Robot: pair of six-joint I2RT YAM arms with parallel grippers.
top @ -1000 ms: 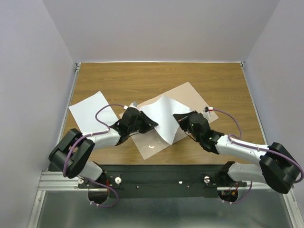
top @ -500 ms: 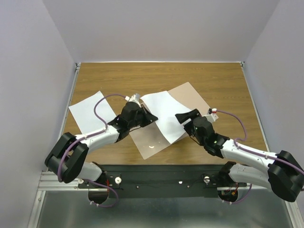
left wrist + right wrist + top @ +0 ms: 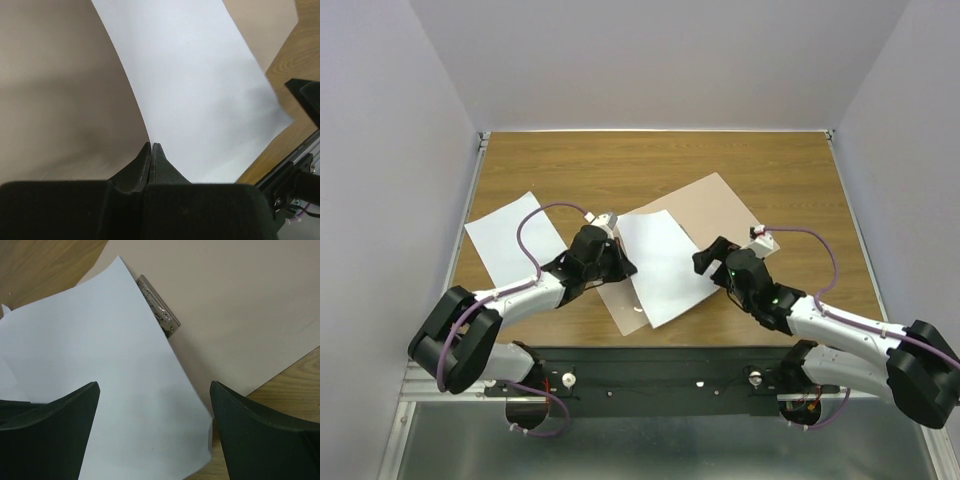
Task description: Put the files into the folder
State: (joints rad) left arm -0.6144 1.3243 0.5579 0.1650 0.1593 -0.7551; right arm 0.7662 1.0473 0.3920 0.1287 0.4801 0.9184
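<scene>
The tan folder (image 3: 725, 205) lies open in the middle of the table, its metal clip (image 3: 159, 306) showing in the right wrist view. One white file sheet (image 3: 665, 265) is bowed above the folder's near half, hanging over the front edge. My left gripper (image 3: 620, 262) is shut on that sheet's left edge; in the left wrist view the paper (image 3: 200, 90) runs right into the closed fingertips (image 3: 156, 148), with the folder face (image 3: 60, 90) beside it. My right gripper (image 3: 712, 258) hangs open over the sheet's right corner (image 3: 100, 375), holding nothing. A second white sheet (image 3: 515, 235) lies on the table at the left.
The wooden table (image 3: 620, 165) is walled in by pale panels on three sides. A black rail (image 3: 660, 370) with the arm bases runs along the near edge. The left arm's cable (image 3: 530, 235) loops over the second sheet.
The right gripper opened, let go of the raised sheet and drew back. The sheet came down lower but is still bowed above the folder. The left gripper closed on its left edge.
</scene>
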